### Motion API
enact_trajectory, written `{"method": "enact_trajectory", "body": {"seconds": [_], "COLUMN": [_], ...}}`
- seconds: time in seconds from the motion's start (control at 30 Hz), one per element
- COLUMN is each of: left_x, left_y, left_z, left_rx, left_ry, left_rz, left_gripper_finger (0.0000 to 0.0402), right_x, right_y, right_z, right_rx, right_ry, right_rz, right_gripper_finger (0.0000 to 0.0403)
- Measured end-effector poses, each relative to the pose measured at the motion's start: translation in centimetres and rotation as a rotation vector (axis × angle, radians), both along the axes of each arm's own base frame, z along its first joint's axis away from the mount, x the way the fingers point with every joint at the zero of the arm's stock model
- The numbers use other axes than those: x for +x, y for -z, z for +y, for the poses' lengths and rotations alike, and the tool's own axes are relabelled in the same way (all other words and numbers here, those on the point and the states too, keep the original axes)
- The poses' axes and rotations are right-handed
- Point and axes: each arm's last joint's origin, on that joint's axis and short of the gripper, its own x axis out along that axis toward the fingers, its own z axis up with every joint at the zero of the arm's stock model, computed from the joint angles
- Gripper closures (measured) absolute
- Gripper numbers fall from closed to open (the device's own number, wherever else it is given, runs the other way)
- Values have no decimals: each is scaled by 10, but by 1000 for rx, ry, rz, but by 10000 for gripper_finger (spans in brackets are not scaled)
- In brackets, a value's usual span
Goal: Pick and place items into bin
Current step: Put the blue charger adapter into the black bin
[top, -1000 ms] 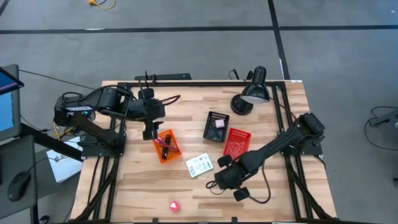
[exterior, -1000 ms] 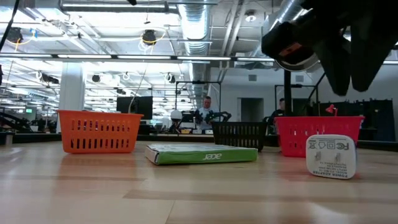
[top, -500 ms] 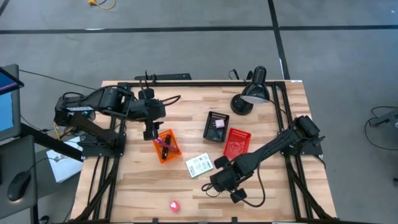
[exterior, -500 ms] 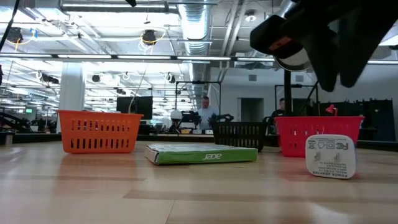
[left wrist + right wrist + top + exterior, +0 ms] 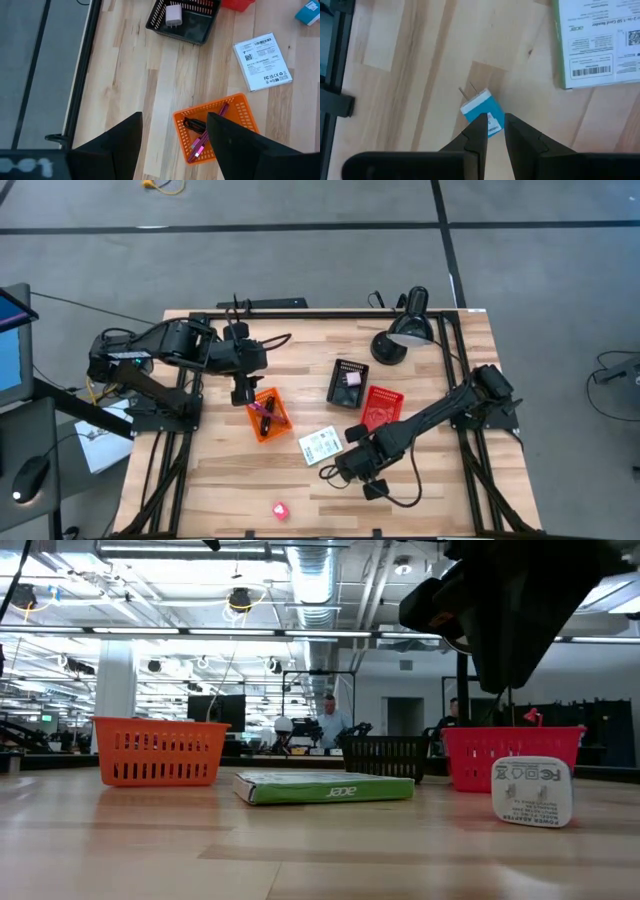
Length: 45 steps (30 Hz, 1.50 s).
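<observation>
The little blue and white plug block [image 5: 481, 111] sits on the wood table [image 5: 220, 480], near the front edge and just beside the white packet [image 5: 320, 446]. Two thin metal pins [image 5: 468, 91] stick out of one end and point away from the right gripper. Its long side runs on a slant across the wood boards. In the low view it stands up on the table with its white printed face [image 5: 531, 792] toward the camera.

The right gripper [image 5: 493, 122] hangs right over the block. Its two fingers [image 5: 479, 131] have only a thin gap between them, and they hold nothing. The tips do not touch the block.

The packet lies flat between the orange basket [image 5: 268, 415] and the red basket [image 5: 381, 408]. A black basket [image 5: 347, 381] with a small white plug in it is near the black lamp [image 5: 405, 330]. A pink cube [image 5: 280, 509] lies alone by the front edge.

The left gripper [image 5: 240, 390] waits above the orange basket with its fingers wide apart. A purple cable [image 5: 202, 140] lies in that basket
</observation>
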Motion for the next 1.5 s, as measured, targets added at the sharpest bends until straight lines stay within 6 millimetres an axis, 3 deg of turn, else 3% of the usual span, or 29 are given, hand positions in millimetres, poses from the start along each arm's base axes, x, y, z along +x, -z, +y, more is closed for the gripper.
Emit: {"method": "enact_trajectory", "body": {"seconds": [0.7,0.83,1.17,1.5], "left_x": [0,0,0,0], "left_y": [0,0,0,0], "left_z": [0,0,0,0], "left_rx": [1,1,1,0], "left_ry": [1,1,0,0], "left_rz": [0,0,0,-1], "left_gripper_finger": [190,190,190,189], "right_x": [-1,-2,-6,-7], "right_y": [0,-1,-1,6], "right_z": [6,8,17,19], "right_rx": [20,26,30,32], "right_ry": [19,14,4,-80], "right_rz": [-6,-15,-16,-44], "right_gripper_finger": [340,313,199,188]}}
